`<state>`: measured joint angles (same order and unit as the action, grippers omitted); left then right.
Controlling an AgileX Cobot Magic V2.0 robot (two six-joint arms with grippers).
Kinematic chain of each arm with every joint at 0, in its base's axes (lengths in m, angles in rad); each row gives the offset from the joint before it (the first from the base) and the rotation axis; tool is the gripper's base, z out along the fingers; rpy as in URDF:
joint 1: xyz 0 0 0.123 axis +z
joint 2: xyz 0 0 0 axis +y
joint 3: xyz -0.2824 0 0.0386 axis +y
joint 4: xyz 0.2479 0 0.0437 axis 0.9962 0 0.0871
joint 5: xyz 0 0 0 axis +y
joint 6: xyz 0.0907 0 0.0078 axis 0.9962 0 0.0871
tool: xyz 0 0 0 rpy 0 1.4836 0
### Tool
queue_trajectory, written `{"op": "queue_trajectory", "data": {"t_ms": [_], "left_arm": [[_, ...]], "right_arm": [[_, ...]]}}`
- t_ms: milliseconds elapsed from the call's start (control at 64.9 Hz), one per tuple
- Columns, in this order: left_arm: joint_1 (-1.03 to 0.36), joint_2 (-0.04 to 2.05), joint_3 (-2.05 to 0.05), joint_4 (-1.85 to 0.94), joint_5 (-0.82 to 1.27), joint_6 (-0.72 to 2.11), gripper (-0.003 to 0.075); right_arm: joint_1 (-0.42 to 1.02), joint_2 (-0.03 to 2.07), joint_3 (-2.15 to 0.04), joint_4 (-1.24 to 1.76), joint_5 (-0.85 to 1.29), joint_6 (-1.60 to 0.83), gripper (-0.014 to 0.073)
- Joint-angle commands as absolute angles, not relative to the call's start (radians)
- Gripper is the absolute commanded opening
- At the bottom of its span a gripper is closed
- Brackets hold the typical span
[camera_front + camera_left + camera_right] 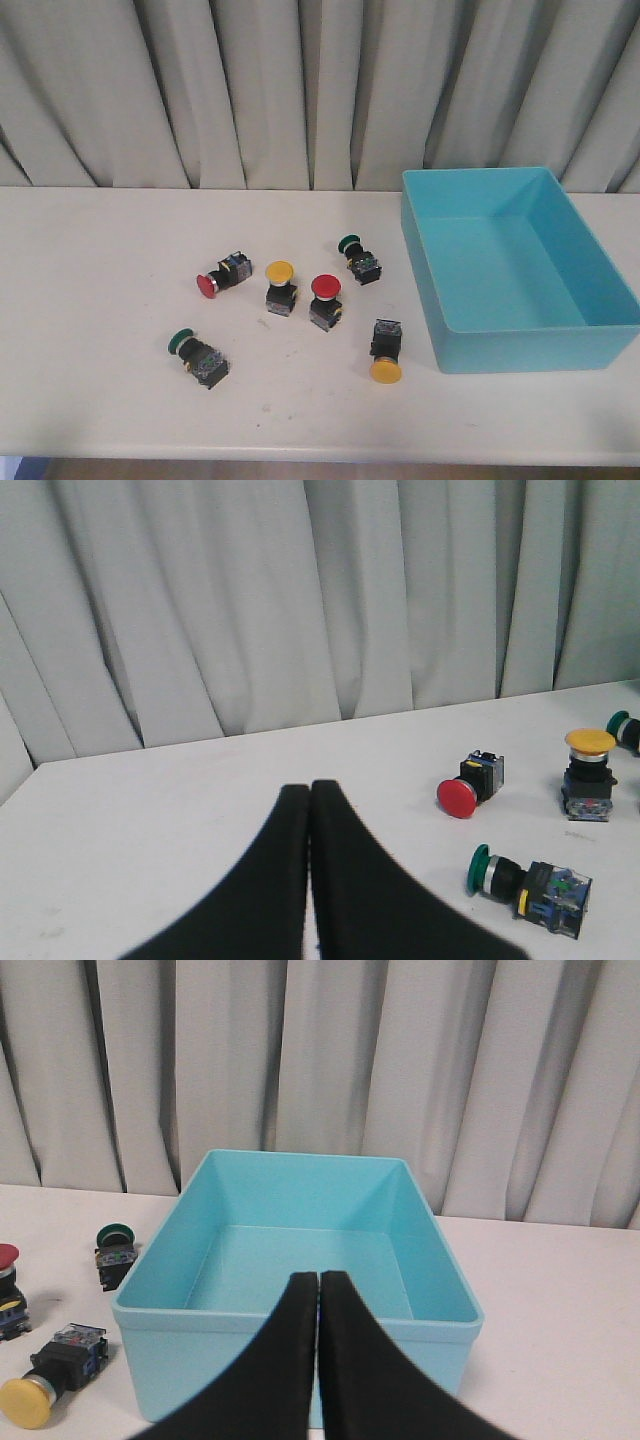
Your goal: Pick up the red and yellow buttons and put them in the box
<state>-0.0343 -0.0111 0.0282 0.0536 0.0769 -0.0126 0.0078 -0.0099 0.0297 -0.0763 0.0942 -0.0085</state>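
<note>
1. Pale grey curtains (pixel 250 90) hang in folds behind a white table (pixel 90 380) that we see running the full width of the front view, with a few faint marks on its top.
2. Going left to right, we find a green button (pixel 197 356) lying on its side, then a tipped red button (pixel 222 277).
3. Next stand an upright yellow button (pixel 281 286) and an upright red button (pixel 325 301), just beside each other.
4. Behind them lies a second green button (pixel 358 259); nearer us a toppled yellow button (pixel 385 351) lies close to the box wall.
5. On the right sits the turquoise box (pixel 520 350), nothing in it.
6. Our left gripper (pixel 309 790) is clenched with nothing between its fingers, above bare table.
7. Our right gripper (pixel 318 1282) is likewise pressed closed on nothing, facing the box.
</note>
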Motion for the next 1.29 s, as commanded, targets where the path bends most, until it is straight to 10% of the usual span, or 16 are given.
{"op": "queue_trajectory", "data": {"t_ms": [0,909,1279], "left_arm": [[-0.032,-0.025,0.076,0.046,0.0,-0.016,-0.0006],[-0.032,-0.025,0.06,0.045,-0.006,-0.103,-0.0006],[-0.032,0.115,-0.377,0.047,0.201,-0.094,-0.0006]], "right_arm": [[0.002,-0.019,0.035,-0.086,0.021,-0.009,-0.0004],[0.002,-0.019,0.021,-0.066,0.011,0.012,-0.0004],[0.002,0.066,-0.34,-0.044,0.238,0.0,-0.0004]]}}
